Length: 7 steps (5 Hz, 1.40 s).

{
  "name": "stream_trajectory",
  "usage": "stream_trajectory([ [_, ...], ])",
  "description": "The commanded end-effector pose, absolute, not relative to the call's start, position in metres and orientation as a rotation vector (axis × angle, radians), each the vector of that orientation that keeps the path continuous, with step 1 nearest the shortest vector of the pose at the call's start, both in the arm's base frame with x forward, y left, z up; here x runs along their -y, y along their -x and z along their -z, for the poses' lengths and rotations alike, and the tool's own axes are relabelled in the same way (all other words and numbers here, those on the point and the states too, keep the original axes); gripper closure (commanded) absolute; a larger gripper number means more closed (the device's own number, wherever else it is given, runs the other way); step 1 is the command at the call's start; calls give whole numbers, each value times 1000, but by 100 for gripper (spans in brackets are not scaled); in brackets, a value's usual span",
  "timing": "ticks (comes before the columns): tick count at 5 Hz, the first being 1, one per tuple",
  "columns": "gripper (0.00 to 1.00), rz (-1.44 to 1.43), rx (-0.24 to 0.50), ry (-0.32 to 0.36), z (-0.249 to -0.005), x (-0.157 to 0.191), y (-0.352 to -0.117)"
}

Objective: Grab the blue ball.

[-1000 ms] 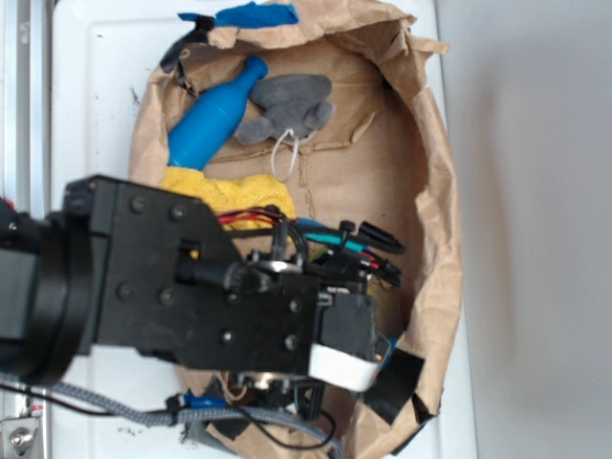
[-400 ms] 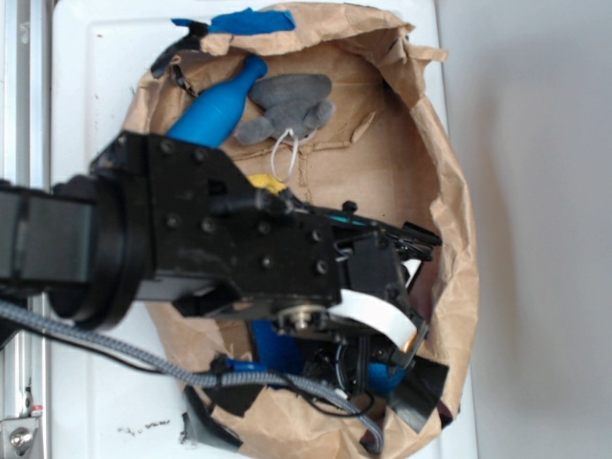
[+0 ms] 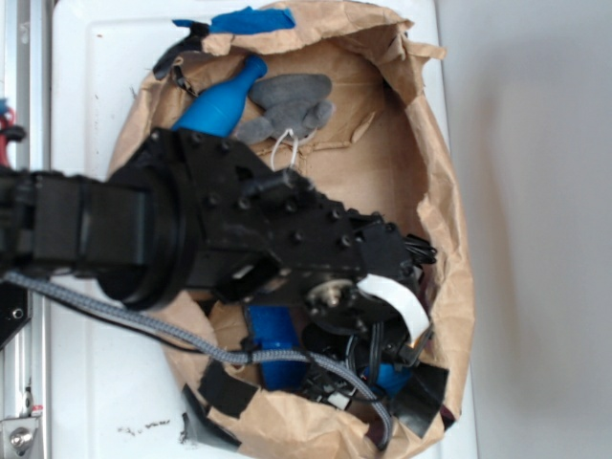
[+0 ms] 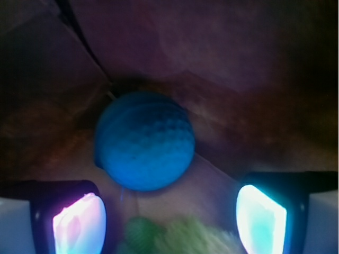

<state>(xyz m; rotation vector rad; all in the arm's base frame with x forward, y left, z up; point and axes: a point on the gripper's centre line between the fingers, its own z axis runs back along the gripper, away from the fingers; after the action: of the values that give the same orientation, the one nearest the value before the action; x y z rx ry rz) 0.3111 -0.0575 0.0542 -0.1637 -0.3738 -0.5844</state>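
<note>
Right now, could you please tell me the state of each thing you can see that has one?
blue ball: resting free on the brown paper, ungrasped, ahead of the fingers.
gripper: open, one finger either side of the ball, touching nothing.
paper bag: open, rim crumpled, arm reaching inside.
blue pin: lying on its side.
grey plush: lying beside the pin.
</note>
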Motion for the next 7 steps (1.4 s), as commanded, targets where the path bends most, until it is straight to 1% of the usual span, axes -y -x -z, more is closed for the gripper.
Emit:
stream_trajectory([
  [1,0,604,445,155,-85,83,-322],
  [2,0,595,453,159,-79,91,-328],
  [3,0,589,462,161,-69,96,-333],
  [4,0,578,487,169,-57,98,-339],
  [5,0,578,454,162,-48,97,-342],
  [6,100,555,438,171,-40,94,-340],
  [7,100,561,440,172,-42,93,-338],
])
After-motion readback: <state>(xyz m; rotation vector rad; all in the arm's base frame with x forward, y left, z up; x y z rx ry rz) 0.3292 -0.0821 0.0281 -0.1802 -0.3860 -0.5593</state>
